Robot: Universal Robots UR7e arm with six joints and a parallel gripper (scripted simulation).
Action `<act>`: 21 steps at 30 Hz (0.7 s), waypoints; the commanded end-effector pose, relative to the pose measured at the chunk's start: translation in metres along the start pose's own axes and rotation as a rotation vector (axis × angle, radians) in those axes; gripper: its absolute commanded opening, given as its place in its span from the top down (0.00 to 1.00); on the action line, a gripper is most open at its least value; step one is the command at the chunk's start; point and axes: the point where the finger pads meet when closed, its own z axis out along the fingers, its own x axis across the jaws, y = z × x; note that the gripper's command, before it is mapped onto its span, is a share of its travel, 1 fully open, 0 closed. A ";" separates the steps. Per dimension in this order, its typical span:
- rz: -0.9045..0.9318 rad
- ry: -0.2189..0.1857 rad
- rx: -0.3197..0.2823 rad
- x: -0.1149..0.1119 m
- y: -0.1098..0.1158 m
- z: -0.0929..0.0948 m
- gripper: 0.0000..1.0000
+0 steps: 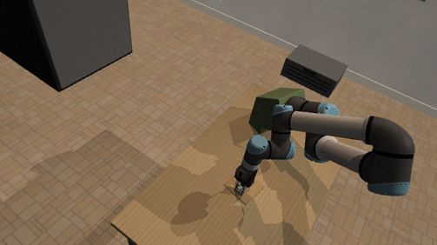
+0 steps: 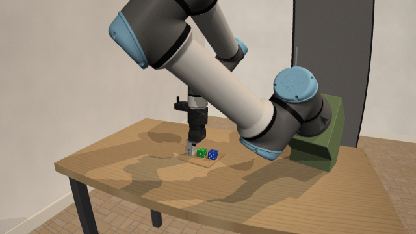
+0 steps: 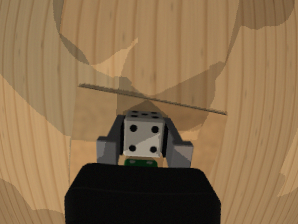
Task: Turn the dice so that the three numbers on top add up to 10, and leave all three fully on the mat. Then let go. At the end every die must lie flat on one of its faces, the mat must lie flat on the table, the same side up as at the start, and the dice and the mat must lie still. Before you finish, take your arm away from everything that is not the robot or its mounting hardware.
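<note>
A white die (image 3: pixel 143 137) (image 2: pixel 193 149) sits between the fingers of my gripper (image 3: pixel 143 128) (image 2: pixel 190 150) (image 1: pixel 239 189), which is shut on it at mat level. The die's four-pip face points at the wrist camera. I cannot tell if it rests on the thin tan mat (image 2: pixel 208 161) (image 1: pixel 253 195) (image 3: pixel 90 120) or hangs just above it. A green die (image 2: pixel 201 152) lies on the mat right beside the white one, and a sliver of it shows in the wrist view (image 3: pixel 142 162). A blue die (image 2: pixel 212 154) lies on the mat next to the green one.
The mat lies near the middle of a wooden table (image 2: pixel 292 201) (image 1: pixel 201 234). A dark green box (image 2: pixel 322 143) (image 1: pixel 274 105) at the table's far end carries the arm's base. The arm's elbow is raised high above the table.
</note>
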 end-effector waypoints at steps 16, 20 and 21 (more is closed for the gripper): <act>0.000 0.000 0.001 0.000 0.000 0.000 0.31; 0.000 0.000 0.001 0.000 0.000 0.000 0.19; 0.000 0.000 0.001 0.000 0.000 0.000 0.19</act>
